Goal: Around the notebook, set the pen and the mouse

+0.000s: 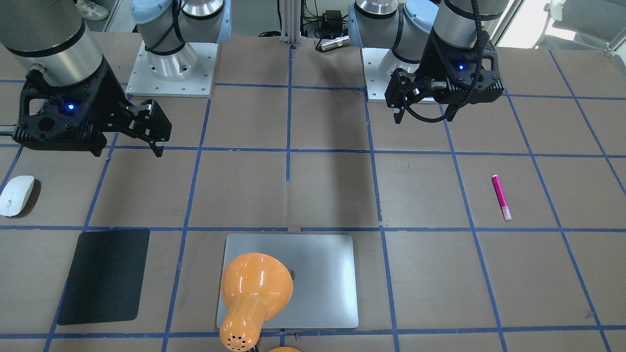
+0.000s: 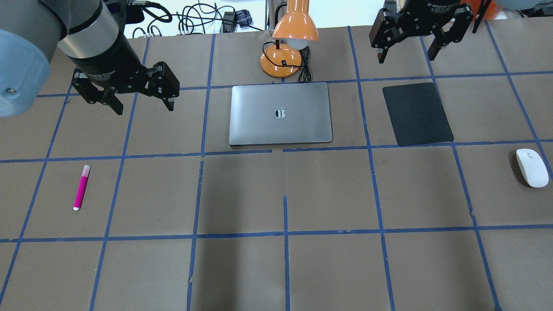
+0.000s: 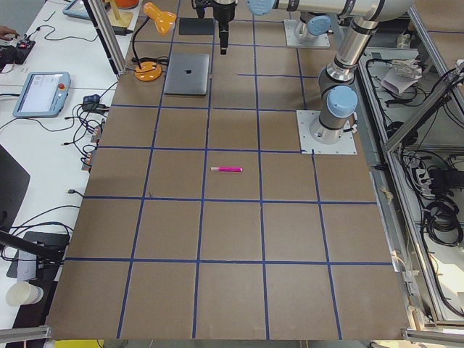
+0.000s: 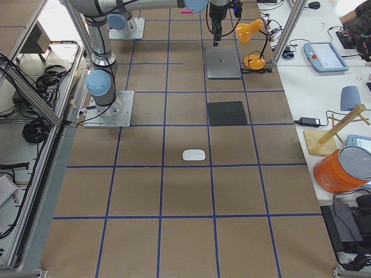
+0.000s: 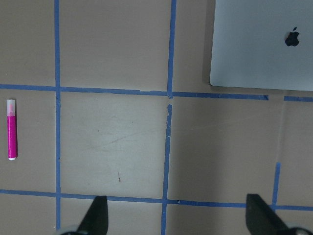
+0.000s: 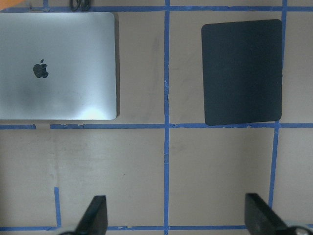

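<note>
Slim pen (image 2: 81,187), oval mouse (image 2: 532,167), flat rect. notebook (image 2: 259,123)

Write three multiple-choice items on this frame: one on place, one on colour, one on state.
1. Relative to the notebook, the pen lies:
A) on top of it
B) touching its edge
C) apart from it, on the robot's left side

2. The mouse is:
A) black
B) white
C) orange

3. The left hand is:
A) open and empty
B) shut on the pen
C) shut on the mouse

Answers:
1 C: the overhead view shows a wide gap between them.
2 B: it reads white in both the overhead and front-facing views.
3 A: it is spread wide with nothing held, and the pen and mouse both lie elsewhere.
</note>
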